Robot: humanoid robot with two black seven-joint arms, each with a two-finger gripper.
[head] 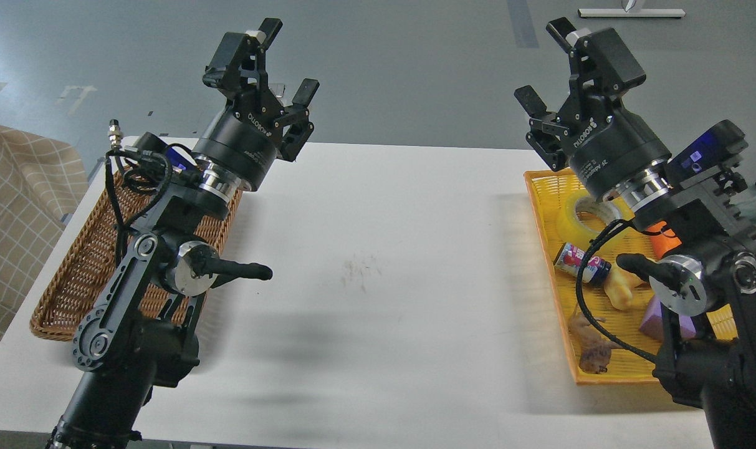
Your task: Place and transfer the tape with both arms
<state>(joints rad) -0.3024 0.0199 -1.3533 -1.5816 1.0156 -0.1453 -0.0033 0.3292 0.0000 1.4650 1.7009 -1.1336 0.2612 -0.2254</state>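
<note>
White table (378, 262) fills most of the view, w/ grey floor (402, 68) beyond its far edge at 12 o'clock. Faint scuff mark near table centre. At 9 o'clock, off the table's left edge, a beige checked cloth (16, 206).

Table middle is bare from far edge to near edge, a wide open lane between the two arms. Both arms' shadows fall across it.

Left side, 9 o'clock: brown wicker basket (78, 274) along the table's left edge, partly covered by the left arm (134, 299). Left gripper (288, 62) raised above the basket's far end, fingers spread apart, nothing between them.

Right side, 3 o'clock: yellow mesh tray (543, 212) near the table's right edge. The tape (580, 215) lies in the tray's far part, just under the right arm's (695, 293) wrist, partly hidden by it. Next to it toward 6 o'clock, a purple drink can (580, 262) on its side; then a pale yellowish item (621, 290), a brown lumpy item (593, 346), a purple block (655, 318) and an orange thing (664, 240), mostly hidden. A black cable (593, 312) loops over the tray contents.

Right gripper (549, 62) raised above tray's far end, fingers apart, empty, well clear of tape.

At 1 o'clock on the floor, a white bar-shaped base (630, 12).
</note>
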